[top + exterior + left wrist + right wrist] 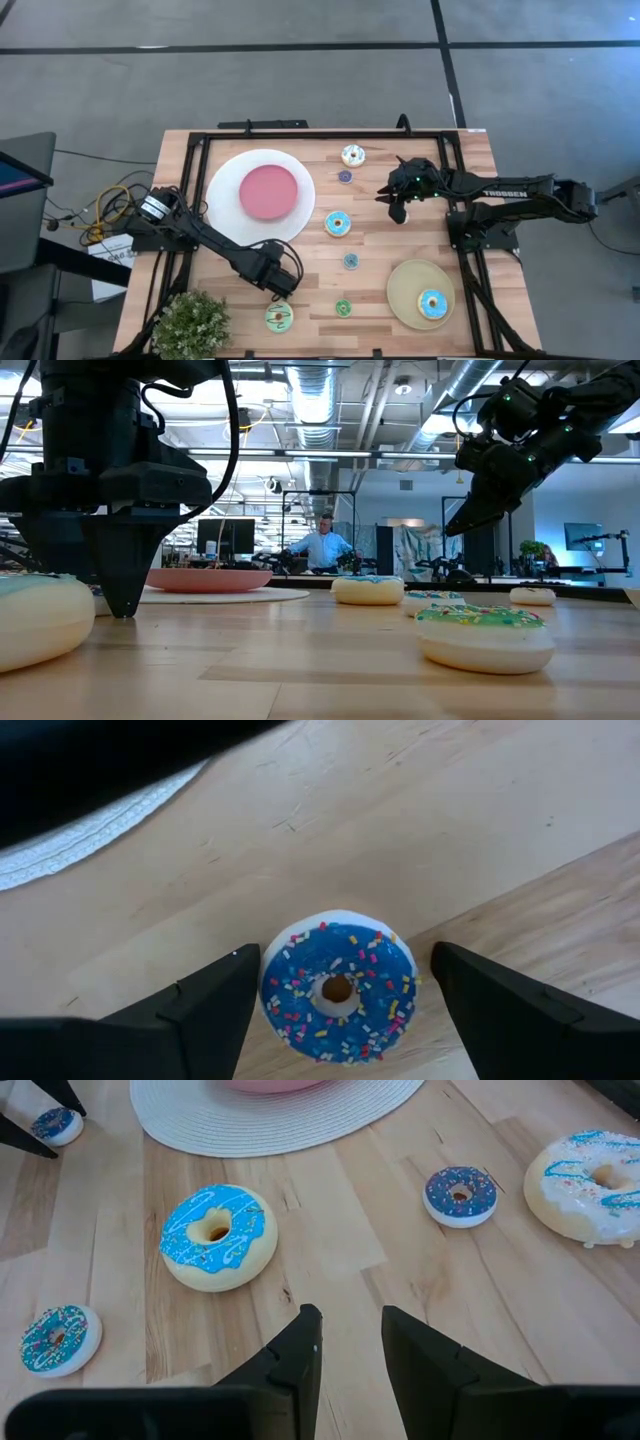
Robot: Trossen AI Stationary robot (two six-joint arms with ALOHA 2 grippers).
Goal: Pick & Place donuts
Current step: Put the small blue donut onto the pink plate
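Left gripper [340,995]: low over the bench, fingers [200,1010] spread wide, a small blue donut [338,988] between them.
Right gripper [350,1330]: up high, fingers a little apart, holding nothing.
Big blue donut [217,1237]: on the bench.

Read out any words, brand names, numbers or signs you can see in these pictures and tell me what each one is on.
"TROSSEN": white letters on the right arm, seen in the high view.
A white label under the left arm's base carries print too small to read.
Nothing readable on the donuts, plates or table.
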